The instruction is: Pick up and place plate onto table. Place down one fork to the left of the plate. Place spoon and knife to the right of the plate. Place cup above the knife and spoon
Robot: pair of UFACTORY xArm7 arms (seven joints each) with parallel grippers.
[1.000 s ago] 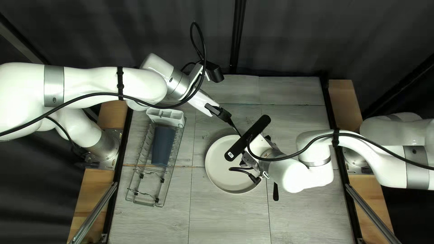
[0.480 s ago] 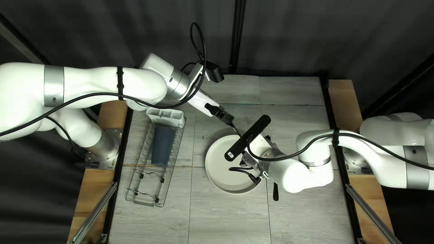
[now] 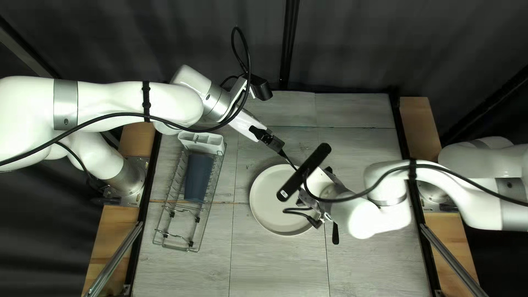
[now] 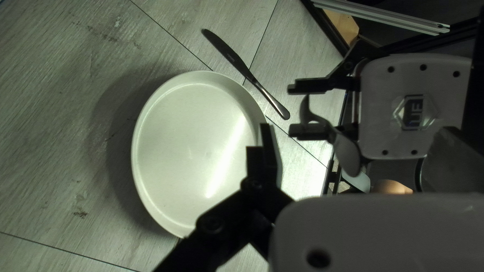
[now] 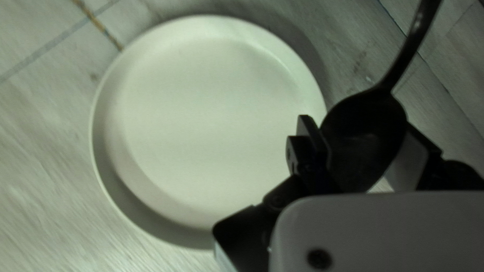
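A dark curtain (image 3: 352, 49) hangs in soft folds beyond the far edge of the table (image 3: 275, 264), with a black upright post (image 3: 288, 44) in front of it. The tabletop is grey wood-grain planking, crossed by thin seams and marked with a few brownish scuffs; a tan line runs along one seam. Black edging frames both sides, with pale wooden boards (image 3: 107, 236) outside it and a metal rail (image 3: 115, 258) slanting across the near left corner of the top left view. On the planks, near the middle, lies the round cream plate (image 3: 269, 203), a soft shadow around part of its rim and a bright streak of light across its floor in the left wrist view. A table knife (image 4: 247, 73) lies just beside it, on its right in the top left view. At the left of that view stands a wire dish rack (image 3: 192, 242), holding the dark blue cup (image 3: 198, 177) and a white cutlery holder (image 3: 202, 143). The right gripper (image 3: 319, 180) is closed on the bowl of the spoon (image 5: 363, 138), above the table by the plate's rim. The left gripper (image 3: 281, 150) has its fingers spread wide, with the spoon's handle end between them, touching neither
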